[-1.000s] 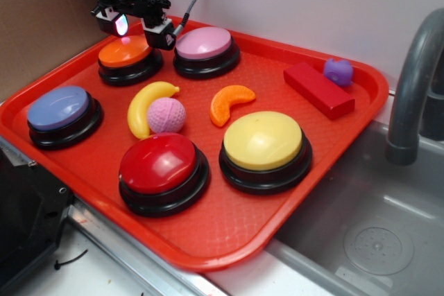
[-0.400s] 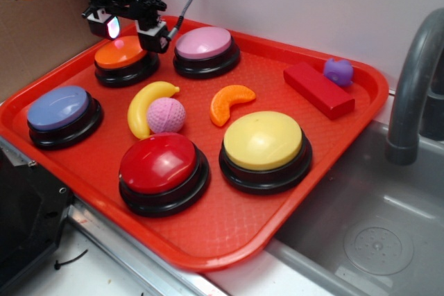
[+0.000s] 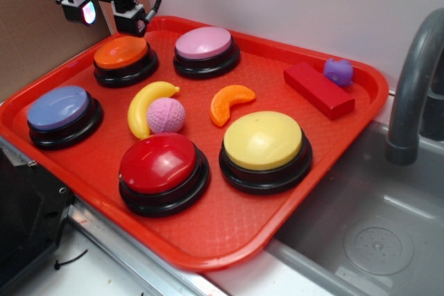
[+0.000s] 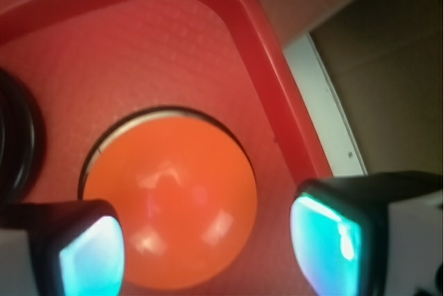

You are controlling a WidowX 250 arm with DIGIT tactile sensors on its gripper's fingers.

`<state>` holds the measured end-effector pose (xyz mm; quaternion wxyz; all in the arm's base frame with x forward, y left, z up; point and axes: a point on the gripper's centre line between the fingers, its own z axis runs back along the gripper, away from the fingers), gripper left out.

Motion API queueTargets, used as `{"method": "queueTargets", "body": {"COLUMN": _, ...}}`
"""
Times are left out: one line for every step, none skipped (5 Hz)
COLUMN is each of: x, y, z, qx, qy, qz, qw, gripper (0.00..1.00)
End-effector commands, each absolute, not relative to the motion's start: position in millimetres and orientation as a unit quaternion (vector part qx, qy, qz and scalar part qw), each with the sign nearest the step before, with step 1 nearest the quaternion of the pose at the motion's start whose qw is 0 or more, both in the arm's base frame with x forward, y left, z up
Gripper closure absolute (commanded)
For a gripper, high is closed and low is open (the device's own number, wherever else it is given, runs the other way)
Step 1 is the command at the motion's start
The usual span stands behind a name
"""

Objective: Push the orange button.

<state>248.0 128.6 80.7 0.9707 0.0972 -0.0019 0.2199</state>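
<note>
Exterior: claw (image 3: 107,13) now above orange button (image 3: 121,53).

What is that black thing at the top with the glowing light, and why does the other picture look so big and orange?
That black thing is the robot arm's claw, its two-fingered hand. It hangs open above the back corner of the red plastic tray and holds nothing. One picture comes from a camera beside the tray. The other comes from a camera on the claw looking down, so the round glossy orange push button fills the view between two glowing fingertips. Also on the tray are pink, blue, red and yellow buttons, a toy banana, a pink ball, an orange slice toy, a red block and a small purple toy.
</note>
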Motion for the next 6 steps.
{"method": "queueTargets", "body": {"x": 249.4, "y": 137.5, "z": 127.0, "qx": 0.097, "qy": -0.053, "qz": 0.241, "qw": 0.964, "gripper": 0.00}}
{"method": "queueTargets", "body": {"x": 248.8, "y": 133.8, "z": 135.9, "qx": 0.100, "qy": -0.064, "qz": 0.237, "qw": 0.964, "gripper": 0.00}}
{"method": "queueTargets", "body": {"x": 246.5, "y": 131.1, "z": 142.9, "qx": 0.101, "qy": -0.074, "qz": 0.235, "qw": 0.964, "gripper": 0.00}}
{"method": "queueTargets", "body": {"x": 239.3, "y": 130.0, "z": 149.2, "qx": 0.098, "qy": -0.081, "qz": 0.239, "qw": 0.963, "gripper": 0.00}}
{"method": "queueTargets", "body": {"x": 236.5, "y": 126.9, "z": 153.2, "qx": 0.106, "qy": -0.084, "qz": 0.241, "qw": 0.961, "gripper": 0.00}}
{"method": "queueTargets", "body": {"x": 230.4, "y": 124.9, "z": 158.9, "qx": 0.102, "qy": -0.102, "qz": 0.245, "qw": 0.959, "gripper": 0.00}}
